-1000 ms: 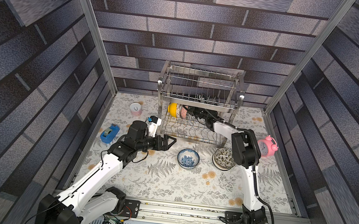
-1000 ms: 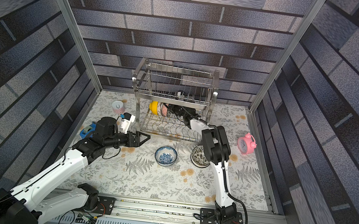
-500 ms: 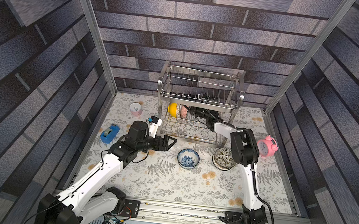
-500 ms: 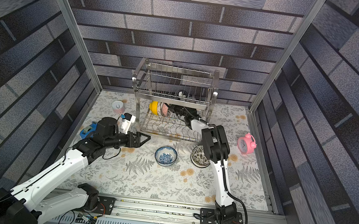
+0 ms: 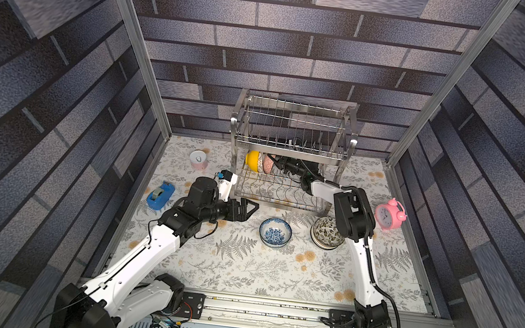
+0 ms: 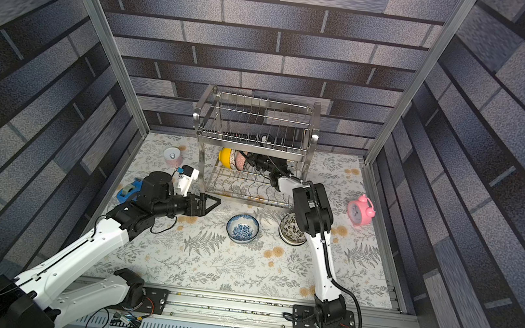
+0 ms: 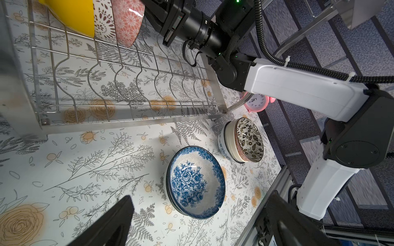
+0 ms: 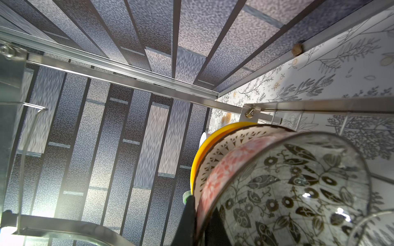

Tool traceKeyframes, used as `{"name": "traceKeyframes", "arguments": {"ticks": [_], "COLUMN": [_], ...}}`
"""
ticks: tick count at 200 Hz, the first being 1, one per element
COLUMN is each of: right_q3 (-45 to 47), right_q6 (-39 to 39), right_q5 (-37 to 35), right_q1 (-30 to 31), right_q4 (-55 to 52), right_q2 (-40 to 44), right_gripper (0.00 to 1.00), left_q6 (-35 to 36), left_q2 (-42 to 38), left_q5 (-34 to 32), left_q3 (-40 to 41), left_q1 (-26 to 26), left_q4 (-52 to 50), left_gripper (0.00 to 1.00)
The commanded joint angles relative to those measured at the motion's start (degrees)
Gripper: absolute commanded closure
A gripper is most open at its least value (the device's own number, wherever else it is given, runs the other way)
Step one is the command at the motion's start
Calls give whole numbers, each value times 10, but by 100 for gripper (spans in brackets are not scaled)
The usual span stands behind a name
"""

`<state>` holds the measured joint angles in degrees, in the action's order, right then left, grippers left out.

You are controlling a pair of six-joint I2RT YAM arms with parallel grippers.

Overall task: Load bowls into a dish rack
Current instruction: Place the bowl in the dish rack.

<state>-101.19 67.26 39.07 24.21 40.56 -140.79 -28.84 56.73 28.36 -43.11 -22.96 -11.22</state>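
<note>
1. Top views: left gripper (image 5: 253, 207) hovers wide open above the mat (image 5: 241, 271), left of the blue-and-white bowl (image 5: 274, 232).
2. Lower tier of the dish rack (image 5: 291, 141) holds the yellow bowl (image 5: 252, 161) and pink bowl (image 5: 268, 164) on edge.
3. Right gripper (image 5: 277, 165) pinches the pink bowl's rim.

Dish rack (image 5: 293, 134): bare steel wire and flat posts, polished, throwing bright glints.
Yellow bowl (image 7: 72, 15): plain smooth glaze, glossy.
Pink-patterned bowl (image 7: 126, 23): glazed, softer sheen outside; the leaf-printed inside is glassy, with sharp highlights in the right wrist view.
Blue-and-white bowl (image 7: 196, 183): shiny glaze, fine speckle in the white.
Leaf-patterned bowl (image 7: 249, 140): glossy, glinting inside.
Desk (image 5: 241, 271): smooth printed floral sheet with a faint sheen; cloth or vinyl, I cannot tell.
Arm shells (image 5: 148, 253): smooth white plastic look, with matt black joints.
Alarm clock (image 5: 388, 215): pink, glossy.
Walls (image 5: 302, 50): matt printed brick pattern, grainy.
</note>
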Motion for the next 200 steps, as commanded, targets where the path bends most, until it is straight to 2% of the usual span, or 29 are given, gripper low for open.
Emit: {"name": "traceKeyframes", "arguments": {"ticks": [1,22,38,108,167,200], "right_q3": [-5,7,14,37,100,140], "right_q6": [4,-13,-23,-38,-81,-99], "right_q5": [9,1,0,-4,-29,-36], "right_q1": [3,3,3,4,4,4], "right_q4": [21,-1,-14,-28,-52,-57], "right_q2": [-7,1,8,38,107,146], "right_gripper": [100,97,90,70,50,41], "left_q6": [16,15,15,14,21,28], "left_q2": [-5,-4,-4,1,6,8], "left_q5": [-6,-6,-7,-11,-16,-18], "left_q3": [-17,-17,-16,-16,-17,-18], "left_q1": [-4,-5,-5,-7,-7,-7], "left_q4": [-8,-8,-8,-3,-6,-12], "left_gripper": [0,0,0,0,0,0]}}
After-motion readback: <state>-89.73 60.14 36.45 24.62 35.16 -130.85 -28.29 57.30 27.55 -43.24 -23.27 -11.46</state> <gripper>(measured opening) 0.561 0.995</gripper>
